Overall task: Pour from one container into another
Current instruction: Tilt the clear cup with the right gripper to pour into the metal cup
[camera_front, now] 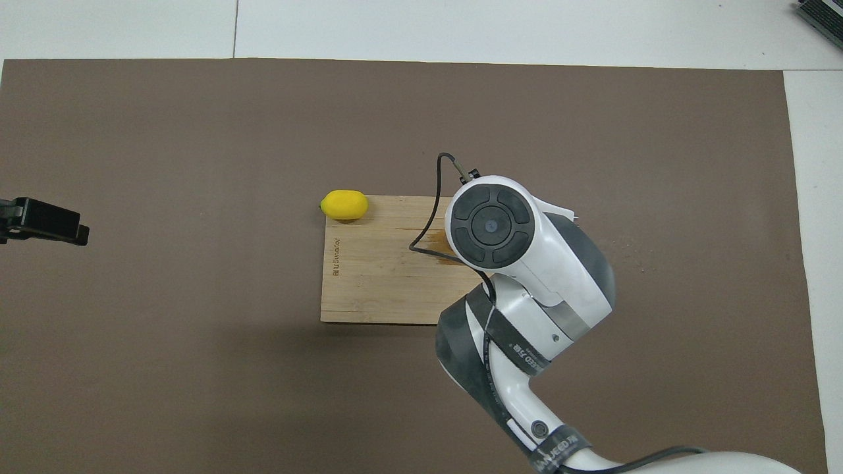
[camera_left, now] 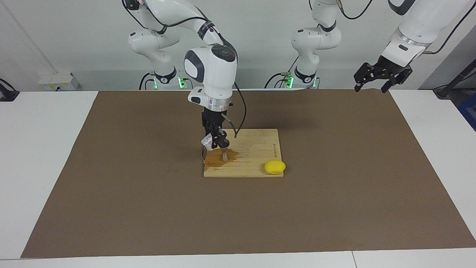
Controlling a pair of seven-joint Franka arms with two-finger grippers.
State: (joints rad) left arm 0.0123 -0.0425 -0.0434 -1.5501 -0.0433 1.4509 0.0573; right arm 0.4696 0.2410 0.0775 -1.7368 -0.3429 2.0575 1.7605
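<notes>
The right gripper (camera_left: pixel 214 140) is hanging low over the wooden board (camera_left: pixel 256 149), fingers pointing down and clamped on the clear cup (camera_left: pixel 206 142). The cup is sitting at the gripper's side toward the right arm's end of the table; how far it is tipped is not clear. Directly under the fingertips the metal jigger (camera_left: pixel 224 155) is standing upright, its long axis vertical, in a brown wet patch (camera_left: pixel 215 158) spreading over that end of the board. A black cable (camera_left: pixel 240 111) is looping beside the wrist.

From overhead the right arm is covering cup and jigger alike. Small dark lettering (camera_front: pixel 337 258) is running along the board's edge, too small to read. A yellow lemon (camera_left: pixel 275 167) is resting at the board's corner, well apart from the gripper.

The left gripper (camera_left: pixel 373 82) is waiting in the air over the mat's (camera_left: pixel 334 186) edge, fingers spread, holding nothing.
</notes>
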